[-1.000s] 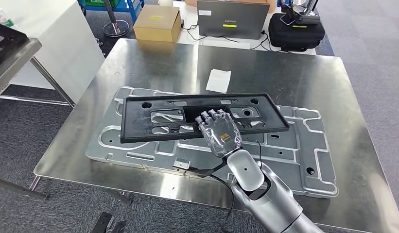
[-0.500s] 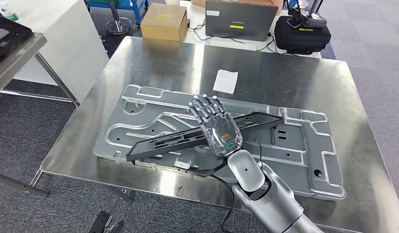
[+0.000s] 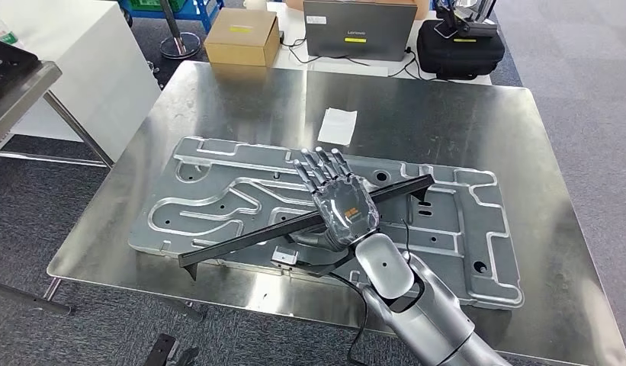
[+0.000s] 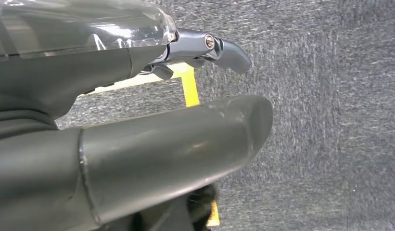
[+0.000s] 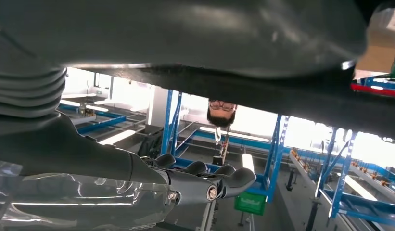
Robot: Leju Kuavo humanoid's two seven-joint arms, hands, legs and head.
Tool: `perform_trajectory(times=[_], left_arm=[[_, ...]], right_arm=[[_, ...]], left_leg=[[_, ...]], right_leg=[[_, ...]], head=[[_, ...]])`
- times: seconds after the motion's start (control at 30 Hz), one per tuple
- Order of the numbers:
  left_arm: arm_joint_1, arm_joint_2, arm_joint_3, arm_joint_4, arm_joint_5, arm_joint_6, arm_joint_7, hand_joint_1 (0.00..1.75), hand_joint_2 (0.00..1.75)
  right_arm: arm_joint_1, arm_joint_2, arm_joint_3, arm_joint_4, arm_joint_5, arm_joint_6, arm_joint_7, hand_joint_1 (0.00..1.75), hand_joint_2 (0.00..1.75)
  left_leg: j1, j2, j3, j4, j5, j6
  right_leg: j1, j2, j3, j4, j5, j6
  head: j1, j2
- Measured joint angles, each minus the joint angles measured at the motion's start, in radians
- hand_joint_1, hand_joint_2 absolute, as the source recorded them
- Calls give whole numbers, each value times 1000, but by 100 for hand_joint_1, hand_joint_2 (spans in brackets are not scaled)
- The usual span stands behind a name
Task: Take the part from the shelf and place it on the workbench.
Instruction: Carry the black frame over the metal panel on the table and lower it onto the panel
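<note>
Part (image 3: pixel 241 238): off shelf, over workbench (image 3: pixel 218 99), tilted on edge under right hand (image 3: pixel 341 204).
Fingers (image 3: pixel 319 169): straight, apart; grip beneath them unclear.
Left: lay flat, withdraw.

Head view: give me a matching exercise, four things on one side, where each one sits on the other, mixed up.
1. black part
2. white paper
3. cardboard box
4. laptop

A. beyond the table's far left corner
B. flat on bare steel, beyond the metal plate
C. beyond the table's far edge, lid facing the robot
D. across the metal plate, at the right hand

Pairs: 1-D, 2-B, 3-A, 4-C
</note>
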Motion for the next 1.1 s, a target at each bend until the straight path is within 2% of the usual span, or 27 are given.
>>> perform_trajectory(times=[0.03,0.07,0.17,0.23,0.27,0.33,0.37,0.4,0.43,0.5,0.53,0.57,0.6,0.67,0.73,0.8,0.87,0.9,0.93,0.97,1.03,1.07,1.1], left_arm=[[-1,0,0,0,0,0,0,0,0],[-1,0,0,-1,0,0,0,0,0],[-1,0,0,-1,0,0,0,0,0],[-1,-1,-1,-1,0,0,0,0,0],[-2,-1,-2,-1,0,0,0,0,0],[-2,-1,-4,-1,0,0,0,0,0],[-2,-1,-4,-1,0,0,0,0,0],[-2,-1,-4,-1,0,0,0,0,0],[-2,-1,-5,-1,0,0,0,0,0],[-2,-1,-6,-1,0,0,0,0,0],[-2,-2,-6,-1,0,0,0,0,0],[-2,-2,-6,-1,0,0,0,0,0],[-2,-2,-6,-1,0,0,0,0,0],[-2,-2,-6,-1,0,0,0,0,0],[-2,-2,-6,-1,0,0,0,0,0],[-2,-2,-6,-1,0,0,0,0,0],[-1,-2,-6,-1,0,0,0,0,0],[0,-2,-6,-1,0,0,0,0,0],[1,-2,-6,-1,0,0,0,0,0],[2,-1,-6,-1,0,0,0,0,0],[0,-1,-6,-1,0,0,0,0,0],[-1,0,-6,-1,0,0,0,0,0],[-1,0,-6,-1,0,0,0,0,0]], right_arm=[[0,0,0,0,0,0,0,0,0],[-1,0,0,0,0,0,0,0,0],[-1,0,0,0,0,0,0,0,0],[-3,0,0,-1,0,0,0,0,0],[-4,0,0,-1,0,0,0,0,0],[-3,-1,0,0,0,0,0,0,0],[-1,-1,0,0,0,0,0,0,0],[0,-1,0,0,0,0,0,0,0],[1,-1,0,0,0,0,0,0,0],[-1,-2,0,0,0,0,0,0,0],[-3,-1,0,0,0,0,0,0,0],[-4,-1,0,-1,0,0,0,0,0],[-4,-1,0,-1,0,0,0,0,0],[-3,0,0,-1,0,0,0,0,0],[-3,0,0,-1,0,0,0,0,0],[-5,0,0,-1,0,0,0,0,0],[-4,0,0,0,0,0,0,0,0],[-2,0,0,0,0,0,0,0,0],[-2,0,0,0,0,0,0,0,0],[-1,0,0,0,0,0,0,0,0],[-2,0,0,0,0,0,0,0,0],[-3,0,0,0,0,0,0,0,0],[-3,0,0,0,0,0,0,0,0]], left_leg=[[-2,0,26,-56,18,4],[-4,0,41,-89,24,8],[-6,0,44,-104,25,20],[-1,1,46,-113,32,33],[1,2,47,-117,34,38],[1,3,45,-117,35,43],[1,3,45,-117,35,43],[1,3,44,-117,35,43],[1,2,45,-116,35,43],[1,1,46,-114,35,40],[-1,0,45,-110,35,36],[-3,-1,43,-108,36,31],[-4,-1,41,-106,37,26],[-5,-1,38,-108,37,13],[-2,1,34,-97,23,2],[1,1,1,-16,-33,-6],[2,2,-53,118,-103,-10],[2,2,-71,166,-120,-12],[2,2,-70,177,-117,-13],[2,2,-50,149,-97,-12],[1,2,28,11,-39,-7],[0,2,60,-50,-21,-3],[-2,1,79,-89,-12,2]], right_leg=[[2,1,0,2,-1,3],[3,1,-2,3,-2,7],[3,1,-6,3,0,21],[2,0,-17,29,-21,32],[0,0,-36,69,-46,37],[-5,0,-95,194,-107,45],[-7,0,-123,249,-125,48],[-10,0,-138,278,-128,51],[-12,-1,-133,267,-109,52],[-15,-2,-74,146,-39,49],[-14,-3,-40,77,-11,45],[-12,-3,-18,30,5,41],[-9,-1,-11,10,7,37],[-7,1,-13,6,6,29],[-10,0,-12,-1,10,15],[-12,-4,-12,-6,15,3],[-9,-5,-18,-5,19,-3],[-8,-6,-21,-5,21,-3],[-7,-5,-23,-4,22,-3],[-7,-5,-25,-2,24,-2],[-6,-4,-26,2,25,3],[-4,-4,-27,5,26,7],[-3,-4,-29,6,27,12]], head=[[0,0],[0,0],[0,0],[3,0],[5,0],[8,0],[8,0],[8,0],[9,0],[9,0],[9,0],[9,0],[9,0],[8,0],[7,0],[4,0],[2,0],[2,0],[2,0],[2,0],[2,0],[2,0],[3,0]])
